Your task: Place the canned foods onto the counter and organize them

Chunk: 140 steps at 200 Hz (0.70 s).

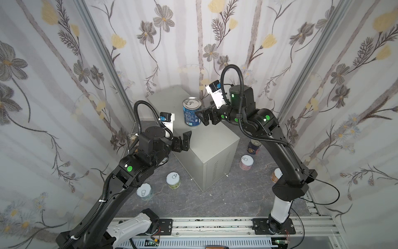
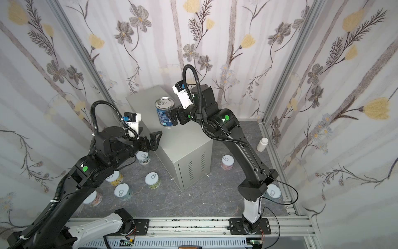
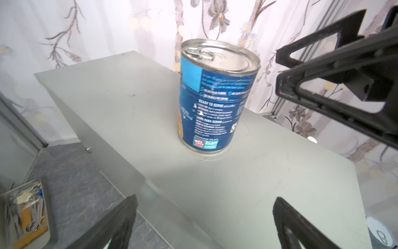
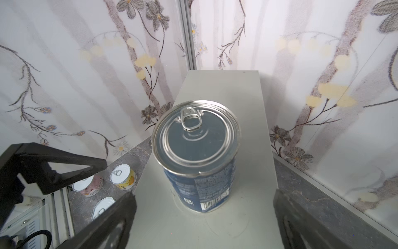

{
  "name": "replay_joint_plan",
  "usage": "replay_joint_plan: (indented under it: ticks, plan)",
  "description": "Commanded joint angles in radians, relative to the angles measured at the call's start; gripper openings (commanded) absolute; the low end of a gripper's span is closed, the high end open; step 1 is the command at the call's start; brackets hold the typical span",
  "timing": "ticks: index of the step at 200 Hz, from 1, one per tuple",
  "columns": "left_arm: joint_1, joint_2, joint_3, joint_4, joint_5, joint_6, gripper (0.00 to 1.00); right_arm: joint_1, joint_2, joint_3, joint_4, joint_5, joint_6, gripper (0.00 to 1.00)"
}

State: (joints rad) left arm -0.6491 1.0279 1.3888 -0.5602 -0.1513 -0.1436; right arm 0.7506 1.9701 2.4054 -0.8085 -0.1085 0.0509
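**A:** Where does everything sit?

**B:** The counter (image 1: 206,138) stands at the far middle. One tall blue can (image 1: 192,112) is upright on it, toward its far end. The right gripper (image 1: 204,118) is just beside that can on its right, jaws spread, and its wrist view shows them clear of the can. The left gripper (image 1: 186,141) hovers at the counter's near left edge, likewise spread and empty. The short cans (image 1: 173,180) are all down on the floor (image 1: 215,200), left and right of the counter.

**B:** I judge them all to be stiff metal, full and fairly heavy, with smooth labels that could slip.

**A:** So where would you take hold?

**B:** On the tall one, around mid-wall and below the rim. The short ones are squat and offer little wall, so I'd pinch across the body from the side or straight down over the lid. I'd never use the pull tab.

**A:** What can't you make out?

**B:** The left arm (image 1: 120,189) covers parts of the near-left cans. The right forearm (image 1: 280,155) hides most of a dark can (image 1: 254,146) just right of the counter, so I cannot tell its height. The white bottle (image 2: 262,144) at far right shows in only one top view. The tall can's label text is blurred.
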Motion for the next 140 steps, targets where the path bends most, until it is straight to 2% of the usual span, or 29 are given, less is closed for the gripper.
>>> replay_joint_plan:
  ticks: [1, 22, 45, 67, 102, 140]
  plan:
    - [0.0, 0.011, -0.012, 0.101, 0.057, 0.069, 1.0, -0.008, -0.088, -0.075, 0.002, 0.025, -0.015, 1.0]
    - [0.0, 0.045, -0.003, 0.125, 0.05, 0.1, 1.0, -0.026, -0.243, -0.269, 0.102, 0.037, 0.004, 1.0]
    - [0.0, 0.1, 0.023, 0.146, 0.041, 0.111, 1.0, -0.036, -0.478, -0.573, 0.325, 0.024, 0.043, 1.0]
    - [0.002, 0.153, 0.048, 0.159, 0.03, 0.108, 1.0, -0.048, -0.634, -0.773, 0.449, 0.031, 0.072, 1.0]
    - [0.011, 0.207, 0.08, 0.192, 0.004, 0.127, 1.0, -0.07, -0.798, -0.976, 0.531, 0.055, 0.089, 1.0]
    - [0.033, 0.271, 0.095, 0.255, -0.016, 0.118, 1.0, -0.085, -0.893, -1.081, 0.565, 0.05, 0.09, 1.0]
